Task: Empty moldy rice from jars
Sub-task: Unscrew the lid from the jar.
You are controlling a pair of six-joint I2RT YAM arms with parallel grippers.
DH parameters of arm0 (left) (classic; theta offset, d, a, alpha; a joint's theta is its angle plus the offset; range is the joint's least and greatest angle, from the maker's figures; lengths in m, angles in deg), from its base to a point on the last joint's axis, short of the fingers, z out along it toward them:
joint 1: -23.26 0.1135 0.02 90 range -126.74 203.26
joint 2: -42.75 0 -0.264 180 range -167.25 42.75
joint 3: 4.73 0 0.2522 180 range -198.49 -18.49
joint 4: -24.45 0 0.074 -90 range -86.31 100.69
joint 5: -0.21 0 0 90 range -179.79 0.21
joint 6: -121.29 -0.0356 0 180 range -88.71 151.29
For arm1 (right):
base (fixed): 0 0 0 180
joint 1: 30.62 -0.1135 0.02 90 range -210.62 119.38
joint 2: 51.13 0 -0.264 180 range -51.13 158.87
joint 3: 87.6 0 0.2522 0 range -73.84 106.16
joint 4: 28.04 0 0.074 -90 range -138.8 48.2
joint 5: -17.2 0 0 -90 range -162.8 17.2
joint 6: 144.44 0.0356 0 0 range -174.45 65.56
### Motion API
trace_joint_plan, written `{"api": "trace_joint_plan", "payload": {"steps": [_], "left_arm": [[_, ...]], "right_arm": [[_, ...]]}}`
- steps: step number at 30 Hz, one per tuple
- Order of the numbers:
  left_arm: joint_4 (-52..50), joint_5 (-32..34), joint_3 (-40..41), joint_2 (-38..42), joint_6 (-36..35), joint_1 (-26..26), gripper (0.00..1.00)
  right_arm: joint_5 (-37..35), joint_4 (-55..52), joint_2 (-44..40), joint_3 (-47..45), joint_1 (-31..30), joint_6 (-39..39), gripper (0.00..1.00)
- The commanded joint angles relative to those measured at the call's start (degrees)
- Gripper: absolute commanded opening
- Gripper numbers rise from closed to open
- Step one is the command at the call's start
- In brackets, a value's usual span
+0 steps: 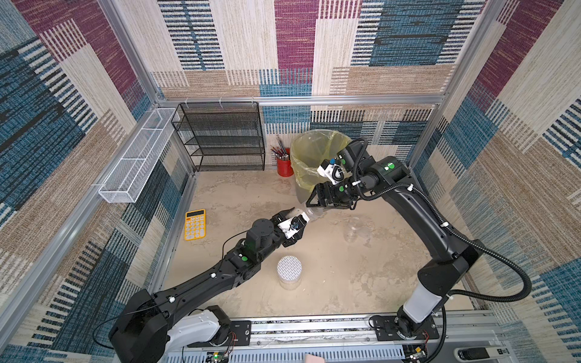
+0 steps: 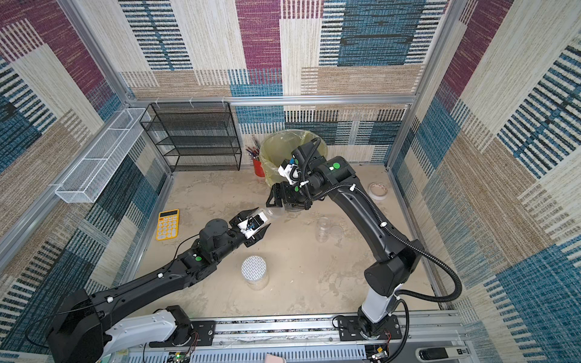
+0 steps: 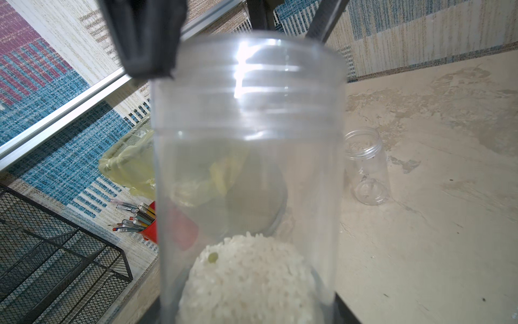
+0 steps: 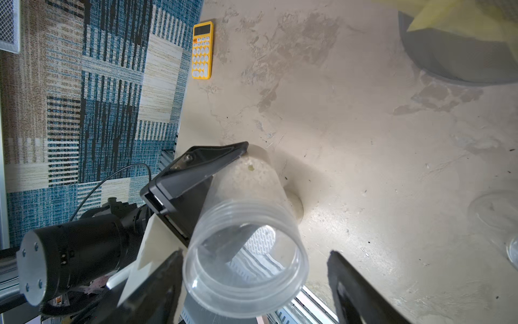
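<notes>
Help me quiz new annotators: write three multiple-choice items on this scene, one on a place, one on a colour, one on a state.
1. Where is the red pencil cup? A. On the black mesh shelf. B. Beside the yellow-lined bin. C. In the white wire basket.
2. What colour is the calculator? A. Yellow. B. Blue. C. Red.
3. The jar in the left gripper is: A. lidded and full. B. open and empty. C. open, holding rice.
1 B: the cup stands next to the bin.
2 A: its case is yellow in both top views.
3 C: the left wrist view shows bare threads and rice inside.
</notes>
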Motion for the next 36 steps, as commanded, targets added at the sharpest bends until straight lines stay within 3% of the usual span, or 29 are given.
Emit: {"api": "trace_joint_plan", "payload": {"steps": [1, 10, 17, 22, 25, 27, 29, 32, 36], "left_arm": [[2.3, 0.3, -0.7, 0.0, -0.3, 0.0, 0.3], [2.2, 0.3, -1.4, 0.0, 0.2, 0.0, 0.3], [1.1, -0.5, -1.4, 0.1, 1.1, 0.0, 0.3], [-2.6, -5.6, -1.0, 1.9, 4.2, 0.1, 0.28], [-4.0, -9.7, -0.6, 2.5, 6.4, 0.8, 0.26], [-5.1, -11.6, -0.8, 2.3, 7.2, 1.1, 0.25], [-6.4, -13.7, -1.1, 2.4, 7.9, 1.3, 0.23], [-8.6, -16.7, -1.7, 3.2, 8.9, 1.6, 0.23], [-11.7, -19.2, -2.4, 5.0, 10.0, 1.7, 0.22]], "right_arm": [[0.2, 1.3, -1.0, -1.1, 0.0, 0.7, 0.79], [1.6, 2.8, -2.0, -4.6, 0.0, 0.2, 0.74], [-0.6, 2.7, -2.7, -4.9, 0.0, -2.0, 0.6], [-4.6, 5.6, -4.7, -7.8, 0.0, -8.5, 0.43], [-8.8, 10.8, -7.5, -10.9, 0.0, -10.0, 0.42], [-4.8, 15.0, -9.7, -14.5, 0.0, -12.3, 0.42], [-3.0, 22.9, -13.6, -20.2, 0.0, -15.5, 0.34], [-3.1, 29.6, -16.6, -24.4, 0.0, -20.8, 0.34], [-3.7, 25.4, -12.7, -21.1, 0.0, -30.0, 0.36]]}}
